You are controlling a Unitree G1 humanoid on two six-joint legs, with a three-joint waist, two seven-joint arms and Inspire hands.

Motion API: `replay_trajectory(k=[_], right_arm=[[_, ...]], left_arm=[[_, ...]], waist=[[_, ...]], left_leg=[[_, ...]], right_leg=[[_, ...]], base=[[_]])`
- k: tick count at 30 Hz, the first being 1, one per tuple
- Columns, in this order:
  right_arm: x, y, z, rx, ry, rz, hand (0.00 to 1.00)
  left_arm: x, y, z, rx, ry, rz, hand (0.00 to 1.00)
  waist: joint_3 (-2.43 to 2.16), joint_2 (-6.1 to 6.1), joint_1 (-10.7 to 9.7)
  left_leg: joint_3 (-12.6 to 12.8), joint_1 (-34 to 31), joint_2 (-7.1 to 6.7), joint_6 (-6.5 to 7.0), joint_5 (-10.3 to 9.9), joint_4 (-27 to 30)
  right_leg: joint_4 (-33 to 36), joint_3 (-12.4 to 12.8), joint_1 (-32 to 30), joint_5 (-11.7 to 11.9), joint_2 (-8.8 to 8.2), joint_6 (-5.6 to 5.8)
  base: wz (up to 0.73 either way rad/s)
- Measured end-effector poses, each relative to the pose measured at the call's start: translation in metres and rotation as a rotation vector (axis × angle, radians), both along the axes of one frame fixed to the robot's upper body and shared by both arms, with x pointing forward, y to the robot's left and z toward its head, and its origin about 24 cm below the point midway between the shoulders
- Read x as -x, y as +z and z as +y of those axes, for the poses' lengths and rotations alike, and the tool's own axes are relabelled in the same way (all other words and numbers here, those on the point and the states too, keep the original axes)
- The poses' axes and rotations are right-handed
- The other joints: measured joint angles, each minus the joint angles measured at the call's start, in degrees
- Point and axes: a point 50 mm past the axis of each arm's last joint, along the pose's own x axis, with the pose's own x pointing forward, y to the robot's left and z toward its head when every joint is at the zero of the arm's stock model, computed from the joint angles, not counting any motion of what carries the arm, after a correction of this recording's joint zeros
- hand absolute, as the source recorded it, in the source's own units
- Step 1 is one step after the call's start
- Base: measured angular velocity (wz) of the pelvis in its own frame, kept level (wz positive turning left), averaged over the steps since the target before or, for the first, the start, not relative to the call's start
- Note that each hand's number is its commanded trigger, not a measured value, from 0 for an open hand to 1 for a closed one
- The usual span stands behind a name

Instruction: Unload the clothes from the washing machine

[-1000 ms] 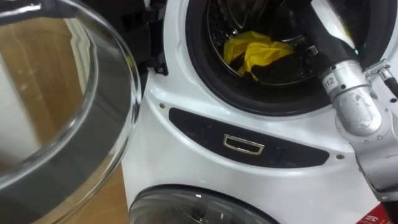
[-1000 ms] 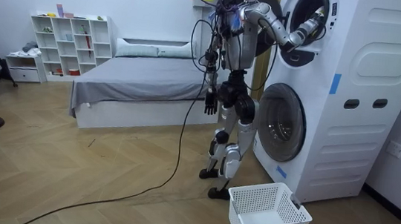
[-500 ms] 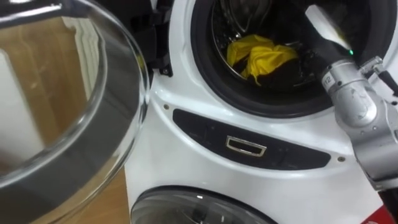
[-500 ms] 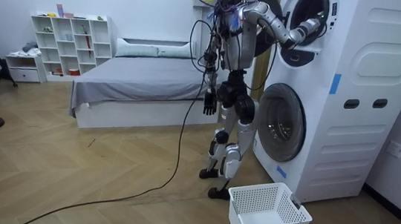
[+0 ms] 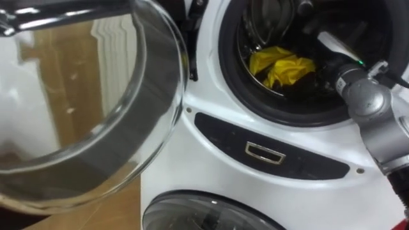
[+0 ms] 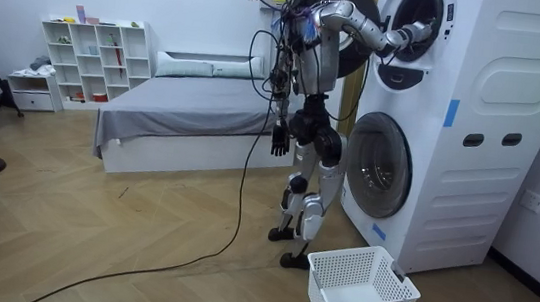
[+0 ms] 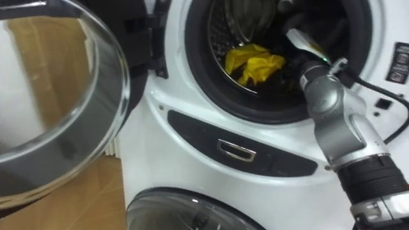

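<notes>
"Yellow cloth [image 5: 281,66] is your target: it lies bunched in the upper drum of the white washing machine [image 5: 211,96], low and towards the front, with dark clothing beside it."

"And your right hand?"

"Your right hand [image 5: 323,61] is inside the drum, just right of the yellow cloth. It is dark in there, so you cannot tell whether it grips anything."

"The door?"

"Your glass door [image 5: 96,128] is swung wide open to the left."

"Your other hand?"

"Your left hand [image 6: 278,140] hangs at the robot's side with its fingers relaxed and holds nothing. A white basket [image 6: 361,291] sits on the floor in front of the machine, near the robot's feet."
</notes>
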Motion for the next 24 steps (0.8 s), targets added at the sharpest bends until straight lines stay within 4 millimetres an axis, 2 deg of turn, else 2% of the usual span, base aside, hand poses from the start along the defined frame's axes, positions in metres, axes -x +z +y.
replay_trajectory(k=[1,2,8,17,24], right_arm=[[-0.001,0.002,0.000,-0.001,-0.002,0.004,0.79],[-0.001,0.002,0.000,-0.001,0.003,0.011,1.00],[0.000,0.001,-0.002,0.003,0.012,0.057,1.00],[-0.001,-0.006,-0.006,0.019,0.013,0.109,1.00],[-0.001,-0.005,-0.002,0.030,0.038,0.093,1.00]], left_arm=[[0.000,0.001,0.001,-0.001,0.000,0.001,0.00],[0.001,0.001,0.003,-0.004,0.000,0.004,0.00],[-0.004,0.002,0.004,0.009,-0.006,-0.002,0.00],[-0.007,0.003,0.006,0.004,-0.018,-0.013,0.00],[-0.012,0.002,0.004,0.010,-0.047,-0.042,0.00]], waist=[[0.03,-0.07,0.0],[0.05,-0.18,-0.2],[0.33,-0.96,-0.2],[0.41,-0.93,0.3],[0.57,-1.11,0.9]], left_leg=[[-0.1,-0.1,-0.04,0.02,0.0,-0.1],[-0.2,-0.1,-0.07,0.02,0.0,-0.1],[-0.5,-0.2,-0.21,0.05,0.0,0.0],[-0.5,0.5,-0.20,0.05,0.0,-0.1],[0.7,1.5,-0.01,0.15,0.1,-1.1]], right_leg=[[-0.1,-0.1,0.0,0.0,-0.01,0.02],[-0.1,-0.2,0.1,0.0,-0.02,0.03],[-0.1,-0.4,0.0,-0.1,-0.08,0.11],[-0.1,-0.3,0.7,-0.1,-0.05,0.10],[0.0,1.0,0.6,-0.1,-0.09,0.11]], base=[[0.05],[0.05],[0.02],[0.00],[-0.09]])
